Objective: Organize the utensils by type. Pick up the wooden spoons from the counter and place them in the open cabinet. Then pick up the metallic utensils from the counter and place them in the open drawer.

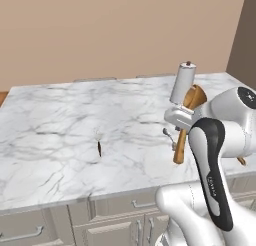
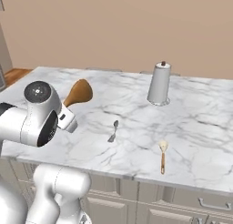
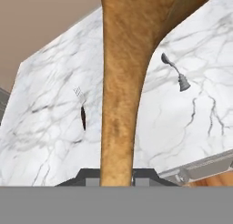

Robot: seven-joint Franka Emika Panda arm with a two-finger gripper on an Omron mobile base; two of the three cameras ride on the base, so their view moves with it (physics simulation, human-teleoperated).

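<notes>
My gripper [image 3: 116,176] is shut on the handle of the orange-brown wooden spoon [image 3: 122,95], which it holds lifted above the counter [image 1: 55,120]. From the left, the gripper [image 1: 181,119] grips the spoon [image 1: 194,97] mid-handle, bowl up and handle end pointing down. From the right, the spoon's bowl [image 2: 79,92] rises behind the gripper [image 2: 69,119]. The small silver spoon [image 1: 169,135] [image 2: 113,131] [image 3: 175,73] lies on the marble. The dark-handled metal utensil [image 1: 99,147] [image 2: 162,160] [image 3: 83,114] lies apart from it, nearer the front edge. The open cabinet and open drawer are out of view.
A tall grey-white cylinder on a stand [image 1: 182,83] [image 2: 159,84] stands at the back of the counter [image 2: 200,123]. Shut light grey drawer fronts [image 1: 30,233] [image 2: 205,203] run under the counter's front edge. A beige wall rises behind.
</notes>
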